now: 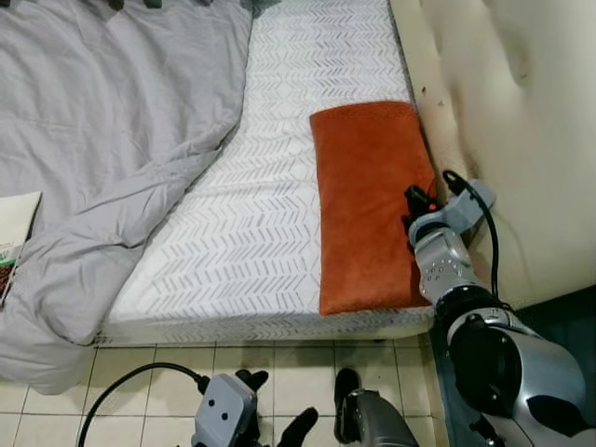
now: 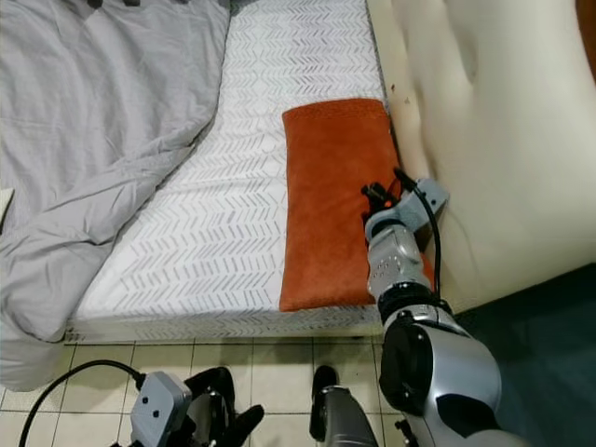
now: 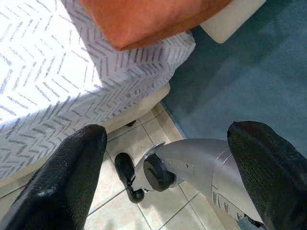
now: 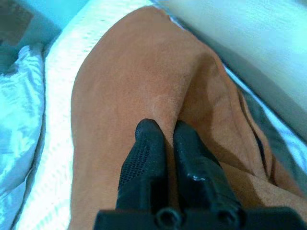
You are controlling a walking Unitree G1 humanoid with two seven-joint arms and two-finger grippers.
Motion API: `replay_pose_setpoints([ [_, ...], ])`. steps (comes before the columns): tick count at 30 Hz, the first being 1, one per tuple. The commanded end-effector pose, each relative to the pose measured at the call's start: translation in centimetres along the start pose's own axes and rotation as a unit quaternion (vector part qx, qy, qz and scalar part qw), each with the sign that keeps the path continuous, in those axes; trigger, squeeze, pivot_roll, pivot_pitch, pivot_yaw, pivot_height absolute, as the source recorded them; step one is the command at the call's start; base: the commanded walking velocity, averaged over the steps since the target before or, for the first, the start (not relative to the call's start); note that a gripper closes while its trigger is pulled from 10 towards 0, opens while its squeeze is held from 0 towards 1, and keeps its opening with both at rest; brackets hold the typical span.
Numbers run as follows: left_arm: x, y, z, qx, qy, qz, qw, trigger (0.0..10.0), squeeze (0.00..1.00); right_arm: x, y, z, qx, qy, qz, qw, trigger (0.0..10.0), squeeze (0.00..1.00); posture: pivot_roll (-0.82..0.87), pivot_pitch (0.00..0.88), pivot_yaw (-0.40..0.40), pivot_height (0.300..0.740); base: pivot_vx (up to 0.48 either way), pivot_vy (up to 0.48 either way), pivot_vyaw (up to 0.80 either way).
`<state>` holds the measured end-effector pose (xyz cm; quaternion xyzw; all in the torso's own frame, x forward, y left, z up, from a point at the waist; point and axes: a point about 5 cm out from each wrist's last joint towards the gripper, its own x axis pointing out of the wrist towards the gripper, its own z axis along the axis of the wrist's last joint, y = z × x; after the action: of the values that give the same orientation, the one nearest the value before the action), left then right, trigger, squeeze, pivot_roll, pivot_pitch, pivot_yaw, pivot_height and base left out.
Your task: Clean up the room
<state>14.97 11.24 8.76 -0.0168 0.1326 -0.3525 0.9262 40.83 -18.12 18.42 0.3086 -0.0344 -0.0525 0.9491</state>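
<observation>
An orange pillow (image 1: 363,205) lies lengthwise on the white patterned sheet (image 1: 270,186), close to the cream headboard (image 1: 503,112). My right gripper (image 1: 419,200) rests on the pillow's right edge. In the right wrist view its fingers (image 4: 144,143) are pressed together with a raised fold of orange fabric pinched at the tips. My left gripper (image 1: 277,405) hangs low over the tiled floor by the bed's foot, open with nothing between its fingers (image 3: 72,167).
A rumpled grey duvet (image 1: 102,140) covers the left half of the bed and spills over the edge. A book (image 1: 14,237) lies on it at far left. A teal wall stands beside the bed on the right. My own foot (image 1: 346,386) stands on the tiles (image 1: 140,358).
</observation>
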Motion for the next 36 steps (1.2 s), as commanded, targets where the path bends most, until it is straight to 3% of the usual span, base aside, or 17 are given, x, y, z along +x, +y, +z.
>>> replay_pose_setpoints([
  [1,-0.3,-0.3,-0.9,-0.01,0.017,0.002,1.0,10.0,0.0,0.7,0.8,3.4,-0.006,-0.063,0.007,0.998,0.0,0.0,0.17,0.485,-0.009,0.74,0.0,0.0,0.0],
  [6,-0.3,-0.4,-0.9,-0.01,0.017,0.003,1.0,10.0,0.0,0.6,-0.3,3.0,-0.001,-0.053,-0.021,0.998,0.0,0.0,0.17,0.484,-0.011,0.74,0.0,0.0,0.0],
  [11,-0.3,-0.5,-0.9,-0.01,0.017,0.002,1.0,10.0,0.0,-0.8,-3.6,-0.1,0.016,-0.004,-0.091,0.996,0.0,0.0,0.18,0.494,-0.005,0.74,0.0,0.0,0.0],
  [15,-0.4,-0.5,-0.8,-0.007,0.017,0.002,1.0,10.0,0.0,-1.3,-4.4,-1.2,0.013,0.017,-0.104,0.994,0.0,0.0,0.18,0.498,-0.002,0.74,0.0,0.0,0.0],
  [16,-0.4,-0.5,-0.8,-0.006,0.017,0.002,1.0,10.0,0.0,-1.4,-4.5,-1.5,0.005,0.024,-0.101,0.995,10.0,0.0,0.18,0.498,-0.002,0.74,0.0,0.0,0.0],
  [17,-0.4,-0.4,-0.8,-0.004,0.016,0.002,1.0,10.0,0.0,-1.4,-4.7,-1.6,0.0,0.028,-0.102,0.994,10.0,0.09,0.19,0.499,0.001,0.74,0.0,0.0,0.0],
  [18,-0.4,-0.4,-0.7,-0.003,0.016,0.002,1.0,10.0,0.0,-1.5,-4.7,-1.7,-0.002,0.029,-0.103,0.994,10.0,0.09,0.19,0.499,0.001,0.74,0.0,0.0,0.0],
  [19,-0.4,-0.4,-0.7,-0.002,0.014,0.002,1.0,10.0,0.0,-1.5,-4.7,-1.6,-0.002,0.025,-0.1,0.995,10.0,1.0,0.18,0.499,0.001,0.74,0.0,0.0,0.0],
  [25,-0.4,-0.2,-0.5,0.002,0.011,0.002,1.0,10.0,0.0,-1.0,-4.2,-0.1,-0.016,-0.011,-0.088,0.996,10.0,1.0,0.18,0.498,-0.001,0.74,0.0,0.0,0.0],
  [29,-0.3,-0.1,-0.5,0.003,0.009,0.003,1.0,10.0,0.0,-0.5,-2.7,1.5,-0.078,-0.052,-0.067,0.993,10.0,1.0,0.18,0.494,-0.007,0.74,0.0,0.0,0.0],
  [35,0.3,0.3,-0.8,0.008,0.008,0.003,1.0,10.0,0.0,-0.9,-2.8,1.5,-0.084,-0.088,-0.066,0.99,10.0,1.0,0.17,0.448,-0.025,0.74,0.0,0.0,0.0],
  [36,0.6,0.7,-1.0,0.011,0.008,0.004,1.0,10.0,0.0,-1.1,-2.8,1.3,-0.1,-0.091,-0.06,0.989,10.0,1.0,0.15,0.388,-0.044,0.74,0.0,0.0,0.0],
])
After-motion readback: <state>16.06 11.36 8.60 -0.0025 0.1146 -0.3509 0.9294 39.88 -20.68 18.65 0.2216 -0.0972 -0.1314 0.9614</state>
